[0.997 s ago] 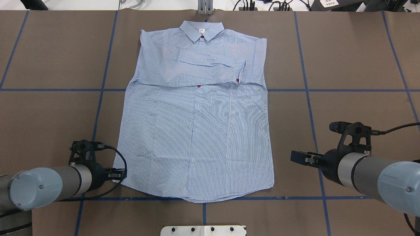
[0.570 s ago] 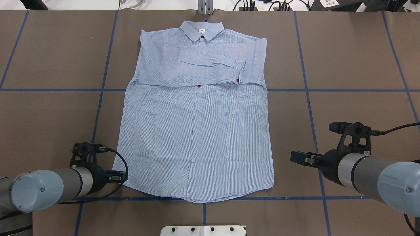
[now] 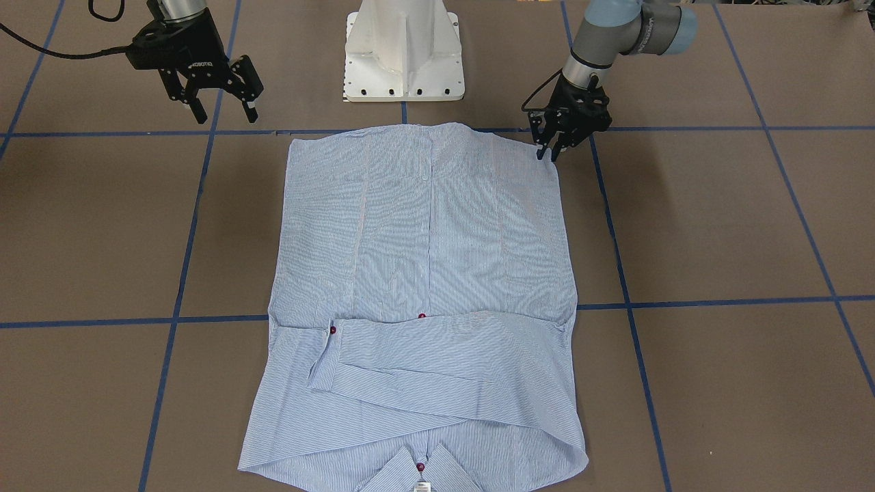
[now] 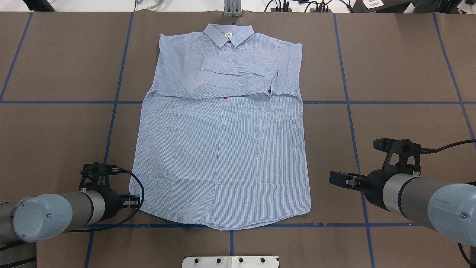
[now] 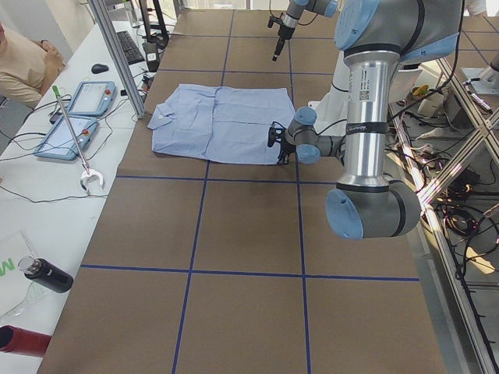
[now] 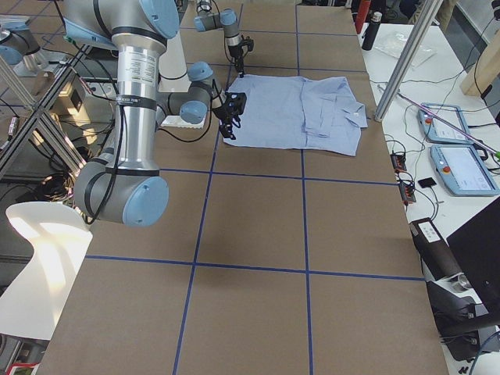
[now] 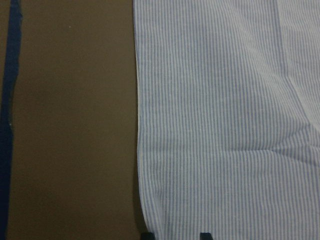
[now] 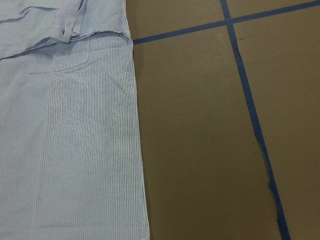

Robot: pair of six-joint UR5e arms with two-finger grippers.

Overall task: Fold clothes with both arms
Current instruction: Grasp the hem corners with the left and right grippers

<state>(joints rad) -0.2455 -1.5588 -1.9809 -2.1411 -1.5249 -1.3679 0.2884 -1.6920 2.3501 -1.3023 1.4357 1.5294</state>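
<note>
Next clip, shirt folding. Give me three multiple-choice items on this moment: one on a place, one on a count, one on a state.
1. Where is the left hand?
A. On the white pedestal base.
B. At the shirt's hem corner on the robot's left.
C. Over the chest pocket.

2. How many dark red buttons show in the overhead view?
A. One.
B. Seven.
C. Three.

3. How do the sleeves lie?
A. Folded across the chest.
B. Spread out sideways.
C. Hanging off the table.

Answers:
1 B, its fingertips sit right by that corner in the front-facing view.
2 C, one by the collar, one on a cuff, one mid-front.
3 A, both lie over the upper front.
</note>
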